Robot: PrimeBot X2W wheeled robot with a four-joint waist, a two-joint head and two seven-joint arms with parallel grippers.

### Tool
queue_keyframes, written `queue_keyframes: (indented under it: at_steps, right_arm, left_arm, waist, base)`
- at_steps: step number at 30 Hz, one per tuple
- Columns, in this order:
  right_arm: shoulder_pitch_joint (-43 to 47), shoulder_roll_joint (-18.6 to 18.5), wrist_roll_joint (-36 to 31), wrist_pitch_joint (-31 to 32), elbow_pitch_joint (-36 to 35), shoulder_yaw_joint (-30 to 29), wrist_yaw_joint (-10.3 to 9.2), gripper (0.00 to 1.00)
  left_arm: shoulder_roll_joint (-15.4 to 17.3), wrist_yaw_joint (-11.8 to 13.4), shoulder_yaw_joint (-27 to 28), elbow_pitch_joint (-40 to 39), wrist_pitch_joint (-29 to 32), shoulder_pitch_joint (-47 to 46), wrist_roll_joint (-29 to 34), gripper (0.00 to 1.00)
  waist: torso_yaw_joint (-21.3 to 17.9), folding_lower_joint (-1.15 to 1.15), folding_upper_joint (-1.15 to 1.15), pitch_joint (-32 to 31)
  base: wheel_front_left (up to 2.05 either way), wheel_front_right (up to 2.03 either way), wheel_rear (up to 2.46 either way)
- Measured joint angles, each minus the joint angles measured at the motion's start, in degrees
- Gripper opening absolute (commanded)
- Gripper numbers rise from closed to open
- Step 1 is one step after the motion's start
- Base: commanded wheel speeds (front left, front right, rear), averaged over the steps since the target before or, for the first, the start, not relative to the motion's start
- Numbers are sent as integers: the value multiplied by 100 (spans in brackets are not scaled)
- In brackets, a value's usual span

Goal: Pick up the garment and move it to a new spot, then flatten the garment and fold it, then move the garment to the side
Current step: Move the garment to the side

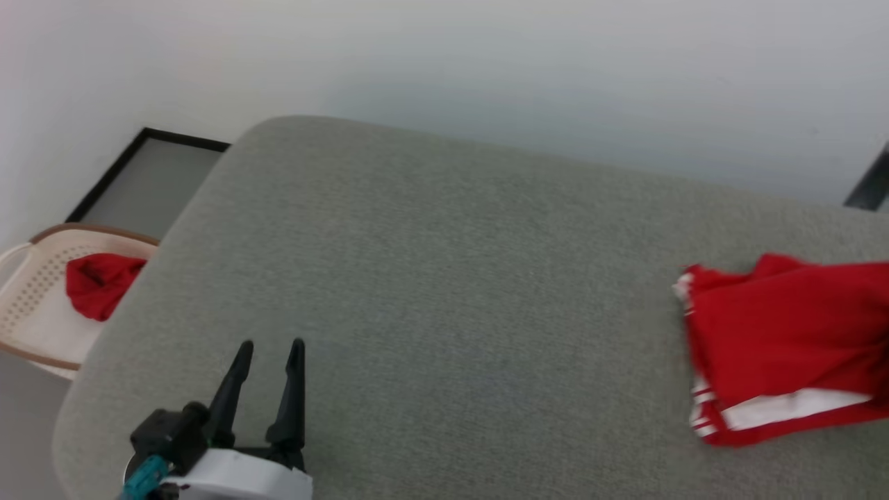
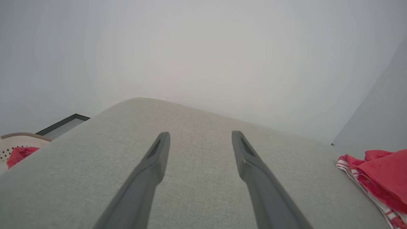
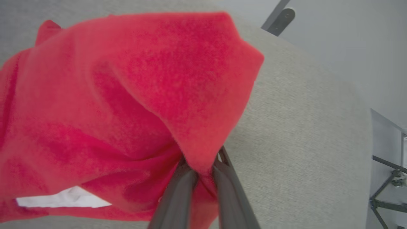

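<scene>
One arm has it: the right pincer (image 3: 203,165) pinches the red, white-trimmed jersey T-shirt (image 1: 778,340), well right of the spread left pincer (image 1: 271,344).

We see a big grey padded top (image 1: 451,278). Its cover is soft woven cloth, and its corners are round. On the padded top lies the garment (image 1: 785,347). It is red, with a white band and thin red-and-white stripes along its edge. The garment rests at the right end of the padded top, well apart from the top's left round corner, and it runs past the edge of the head view there. It is bunched and folded over, not spread flat. In the right wrist view one part of the garment (image 3: 111,111) rises in a peak above the padded top, and the rest lies on the cloth cover.
</scene>
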Motion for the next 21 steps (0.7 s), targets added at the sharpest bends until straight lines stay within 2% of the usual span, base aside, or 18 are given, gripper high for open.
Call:
queue_keyframes:
  at_steps: [9,21]
  right_arm:
    - [-529,-917,-29,-247,75,80,0,0]
    - [-1217,-1802,-516,-1017,788,411,0,0]
  left_arm:
    - [-32,0,-118,-94,-1,-338,-3,100]
    - [-14,0,-324,-122,0,-633,-14,100]
  waist:
    - [-283,0,0,431]
    - [-418,0,0,993]
  base:
    - [0,0,0]
    - [0,0,0]
